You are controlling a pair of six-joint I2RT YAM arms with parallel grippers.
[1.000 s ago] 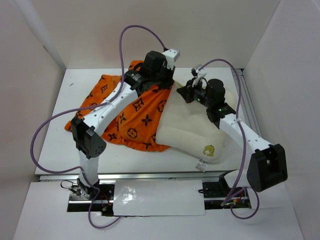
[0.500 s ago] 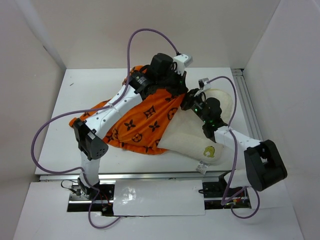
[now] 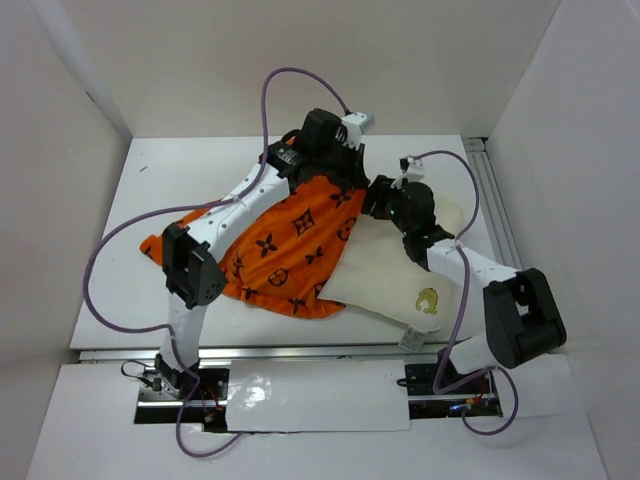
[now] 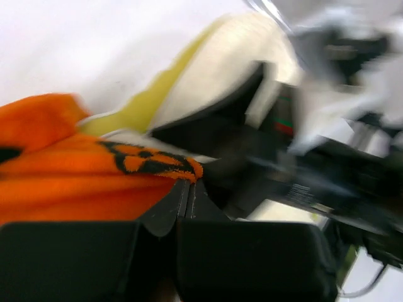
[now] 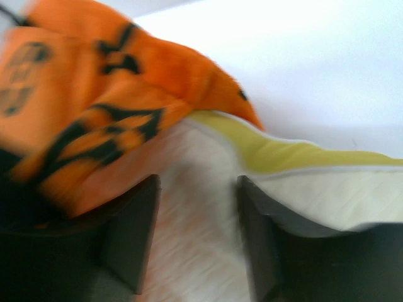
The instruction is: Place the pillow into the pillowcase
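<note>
Partway through the stuffing, judging by the layout. On the table [image 3: 150,165], a pillow [image 3: 395,275] lying right of centre, from about 1 o'clock down to 5 o'clock, with its 9 o'clock edge lying on top of the case [image 3: 285,245], itself crumpled from the centre out toward 9 o'clock. Left jaws clamped on the case hem near 12 o'clock, with a fold of orange cloth pinched right at the tips in the left wrist view. Probably held so to lift the mouth and drape it over the pillow's edge rather than leave it flat and closed. Right jaws spread apart just to 3 o'clock of that pinch, down over the pillow, one finger on either side of a strip of cream fabric where the orange hem crosses it. Gripping nothing that can be made out, though too blurred to say whether the tips press into the stuffing. Just opening there, most likely, to let go after lowering the cloth. Most of the pillow out in the open, including the 5 o'clock corner with its yellow emblem [image 3: 425,298] and tag [image 3: 408,340], so plenty left to do. Worth minding the narrow pinch on soft cloth, liable to slip under a pull, and the plump filling, liable to jam at the mouth.
</note>
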